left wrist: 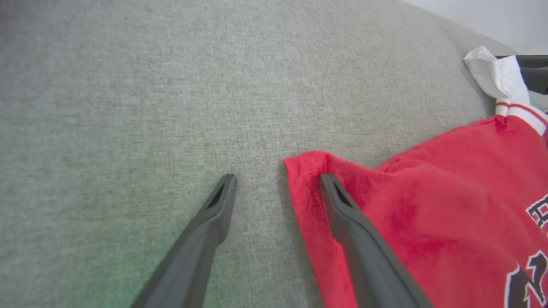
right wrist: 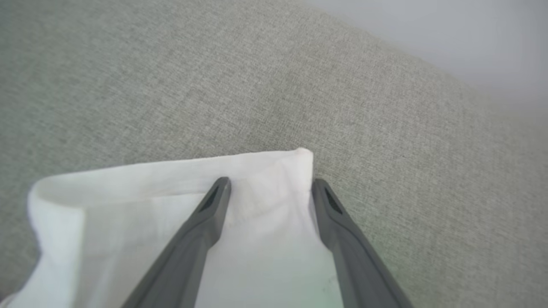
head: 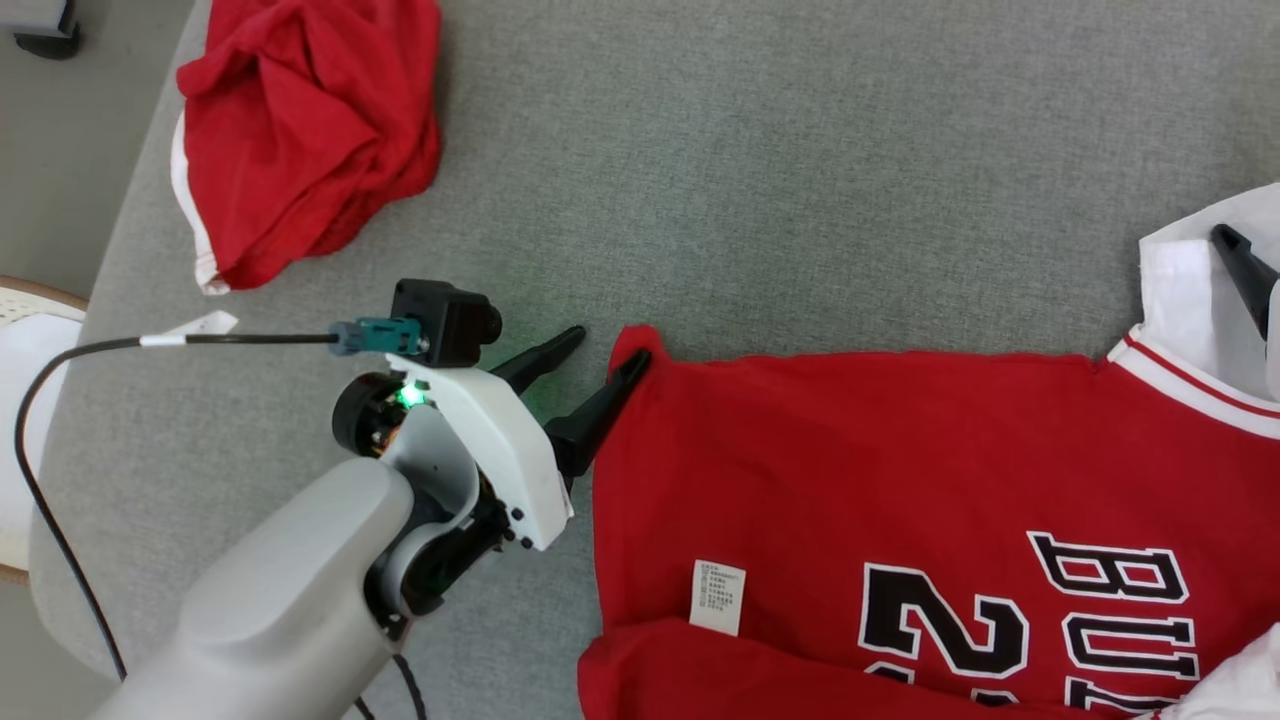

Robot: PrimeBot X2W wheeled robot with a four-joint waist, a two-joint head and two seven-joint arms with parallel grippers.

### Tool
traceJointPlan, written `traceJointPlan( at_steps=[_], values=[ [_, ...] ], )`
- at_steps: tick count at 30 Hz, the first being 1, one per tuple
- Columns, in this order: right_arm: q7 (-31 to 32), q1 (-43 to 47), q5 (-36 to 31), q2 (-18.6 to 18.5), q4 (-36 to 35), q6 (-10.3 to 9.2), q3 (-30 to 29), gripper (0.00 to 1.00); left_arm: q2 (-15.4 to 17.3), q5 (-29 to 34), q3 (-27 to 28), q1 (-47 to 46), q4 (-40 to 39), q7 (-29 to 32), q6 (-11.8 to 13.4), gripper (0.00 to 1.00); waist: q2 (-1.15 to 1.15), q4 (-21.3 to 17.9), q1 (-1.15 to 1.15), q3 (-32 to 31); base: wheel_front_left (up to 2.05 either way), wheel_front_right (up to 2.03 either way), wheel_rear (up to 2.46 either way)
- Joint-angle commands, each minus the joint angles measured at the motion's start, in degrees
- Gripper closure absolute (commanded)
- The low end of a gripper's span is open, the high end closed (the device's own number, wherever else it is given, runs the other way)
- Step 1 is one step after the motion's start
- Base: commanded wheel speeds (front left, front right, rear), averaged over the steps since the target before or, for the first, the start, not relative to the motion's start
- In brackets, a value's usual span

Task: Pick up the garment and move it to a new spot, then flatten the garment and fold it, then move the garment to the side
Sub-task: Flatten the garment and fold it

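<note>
a grey fabric-covered surface carries a red jersey with its near side folded over at the right and a crumpled red garment near its far left corner, well apart.

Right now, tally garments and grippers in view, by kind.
Garments: 2, the red jersey and the crumpled red garment
Grippers: 2, the left gripper and the right gripper
Total: 4

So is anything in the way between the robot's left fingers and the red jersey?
No, nothing visible is in the way. The left fingers are open right at the corner of the red jersey: one lies over the red cloth, the other over the grey surface.
</note>
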Motion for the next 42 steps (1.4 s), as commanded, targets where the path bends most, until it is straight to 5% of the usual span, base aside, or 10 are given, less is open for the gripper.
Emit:
traceJointPlan(
  at_steps=[1, 15, 16, 17, 18, 19, 42],
  values=[
    [0.66, 0.85, 0.40, -0.40, 1.08, -0.10, 0.29, 0.00, -0.42, 0.09, -0.61, -0.05, 0.57, 0.52, -0.29, 0.00, 0.00, -0.29, 0.00, -0.13, 0.00, 0.00, 0.00],
    [2.62, 2.65, 1.17, -0.16, 2.24, -0.10, 1.45, 0.00, 0.10, -1.51, -3.07, 0.50, -1.31, 4.66, -2.24, 0.00, 0.00, -1.22, 0.00, -0.56, 0.00, 0.00, 0.00],
    [3.06, 2.67, 1.36, -0.02, 2.39, -0.10, 1.83, 0.00, -0.01, -1.62, -3.16, 0.41, -1.32, 4.91, -2.24, 0.15, 0.00, -1.23, 0.00, -0.53, 0.00, 0.00, 0.00],
    [3.44, 2.73, 1.60, 0.03, 2.39, -0.04, 2.65, 0.00, -0.05, -1.47, -3.37, 0.20, -1.31, 5.11, -2.38, 0.58, 0.00, -1.26, 0.00, -0.50, 0.00, 0.00, 0.00],
    [3.33, 2.71, 1.87, 0.07, 2.28, 0.11, 3.14, 0.62, -0.12, -1.10, -3.34, -0.07, -1.24, 4.72, -2.34, 0.84, 0.00, -1.29, 0.00, -0.49, 0.00, 0.00, 0.00],
    [3.02, 2.70, 2.09, 0.12, 2.49, 0.11, 3.31, 1.00, -0.20, -0.91, -3.27, -0.23, -1.06, 4.41, -2.21, 1.00, 0.00, -1.32, 0.00, -0.53, 0.00, 0.00, 0.00],
    [-15.37, -6.56, -3.50, 3.10, 5.65, -0.12, -4.55, 1.00, -1.32, 0.46, 3.99, -6.97, 5.85, -5.63, -0.45, 1.00, 0.00, -4.22, 0.00, -3.05, 0.00, 0.00, 0.00]
  ],
)
